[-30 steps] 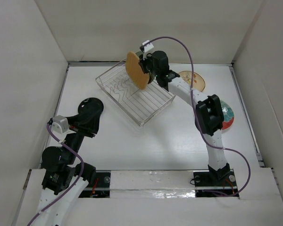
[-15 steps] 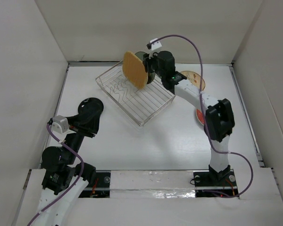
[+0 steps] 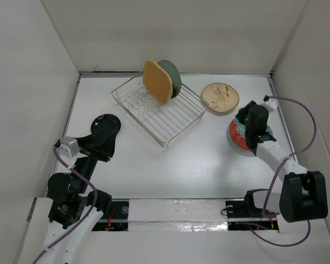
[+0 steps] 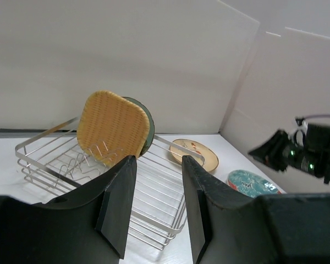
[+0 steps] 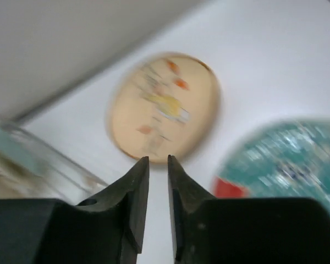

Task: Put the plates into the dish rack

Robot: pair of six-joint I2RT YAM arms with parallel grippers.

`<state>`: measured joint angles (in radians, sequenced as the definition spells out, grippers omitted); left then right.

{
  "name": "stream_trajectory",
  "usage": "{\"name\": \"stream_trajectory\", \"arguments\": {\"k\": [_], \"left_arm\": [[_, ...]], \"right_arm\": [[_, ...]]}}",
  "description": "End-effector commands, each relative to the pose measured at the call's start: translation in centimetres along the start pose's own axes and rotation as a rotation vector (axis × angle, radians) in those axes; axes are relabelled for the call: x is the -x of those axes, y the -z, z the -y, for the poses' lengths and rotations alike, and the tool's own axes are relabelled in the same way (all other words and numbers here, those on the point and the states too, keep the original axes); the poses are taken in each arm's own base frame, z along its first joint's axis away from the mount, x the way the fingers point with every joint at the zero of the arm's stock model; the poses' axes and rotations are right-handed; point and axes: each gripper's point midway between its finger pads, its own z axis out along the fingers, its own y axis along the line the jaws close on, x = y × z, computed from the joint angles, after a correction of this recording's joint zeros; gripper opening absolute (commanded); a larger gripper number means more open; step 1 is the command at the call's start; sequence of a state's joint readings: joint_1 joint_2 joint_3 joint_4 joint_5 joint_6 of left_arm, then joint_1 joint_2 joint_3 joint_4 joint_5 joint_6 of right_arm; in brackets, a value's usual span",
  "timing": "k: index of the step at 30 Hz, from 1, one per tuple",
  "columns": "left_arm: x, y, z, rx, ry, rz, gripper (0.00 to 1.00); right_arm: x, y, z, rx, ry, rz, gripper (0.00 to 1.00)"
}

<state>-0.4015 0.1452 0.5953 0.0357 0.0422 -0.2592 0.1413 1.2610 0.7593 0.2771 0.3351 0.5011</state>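
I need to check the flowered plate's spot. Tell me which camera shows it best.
The top view: the flowered plate lies whole and sharp on the table, right of the rack. The right wrist view shows it large but blurred; the left wrist view shows it small, partly behind a finger.

Top cam overhead; both wrist cams low, sharing beige plate [image 5: 164,107].

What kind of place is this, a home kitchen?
Likely a lab test cell, not a kitchen: plain white walls box in a white table carrying a wire dish rack.
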Motion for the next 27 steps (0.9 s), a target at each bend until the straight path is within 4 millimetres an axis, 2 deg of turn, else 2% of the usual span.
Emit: {"name": "stream_trajectory", "arguments": {"k": [1,2,4,5,7,8,9,11,13,15,18,19,21,22,23,26,27], "left_arm": [[1.4,0.5,0.7,-0.033,0.003,0.060,0.35],[1.4,0.5,0.7,-0.036,0.004,0.063,0.35],[1.8,0.9,0.9,-0.043,0.005,0.080,0.36],[1.8,1.0,1.1,-0.054,0.009,0.081,0.36],[2.1,1.2,1.3,-0.060,0.013,0.090,0.36],[2.1,1.3,1.7,-0.078,0.020,0.086,0.36],[2.2,1.4,1.6,-0.076,0.020,0.090,0.36],[2.5,1.7,1.8,-0.082,0.019,0.102,0.36],[2.9,1.9,1.7,-0.076,0.020,0.119,0.36],[3.1,2.1,1.6,-0.069,0.019,0.126,0.36],[3.3,2.3,1.7,-0.075,0.019,0.135,0.36],[3.4,2.4,1.7,-0.076,0.019,0.140,0.36],[3.4,2.4,1.7,-0.075,0.021,0.139,0.37],[3.5,2.4,1.7,-0.075,0.021,0.140,0.36],[3.5,2.5,1.7,-0.076,0.021,0.143,0.36],[3.4,2.4,1.6,-0.070,0.018,0.140,0.36],[3.4,2.4,1.6,-0.070,0.020,0.139,0.36]], "right_arm": [[0.6,1.8,8.4,-0.249,-0.230,0.099,0.45],[-0.5,3.0,10.8,-0.294,-0.250,0.091,0.53],[-1.1,4.4,14.3,-0.364,-0.328,0.083,0.68],[-1.1,5.5,16.4,-0.382,-0.362,0.096,0.70],[-1.1,6.9,18.4,-0.431,-0.385,0.089,0.75],[-0.6,7.6,20.1,-0.469,-0.404,0.104,0.76],[-0.4,7.9,20.0,-0.448,-0.413,0.091,0.76],[-1.2,8.6,21.2,-0.470,-0.437,0.056,0.76],[-2.8,8.8,22.3,-0.451,-0.475,-0.011,0.76],[-4.1,8.2,21.3,-0.349,-0.465,-0.099,0.76],[-7.1,7.0,20.8,-0.306,-0.531,-0.221,0.76],[-6.9,6.9,20.4,-0.280,-0.538,-0.215,0.75],[-8.2,6.5,20.2,-0.260,-0.582,-0.260,0.74],[-7.9,6.1,20.1,-0.240,-0.586,-0.246,0.73],[-9.0,5.9,20.2,-0.242,-0.605,-0.275,0.73],[-9.6,5.1,20.3,-0.222,-0.629,-0.288,0.69],[-10.8,4.9,20.5,-0.230,-0.663,-0.321,0.66]]}}
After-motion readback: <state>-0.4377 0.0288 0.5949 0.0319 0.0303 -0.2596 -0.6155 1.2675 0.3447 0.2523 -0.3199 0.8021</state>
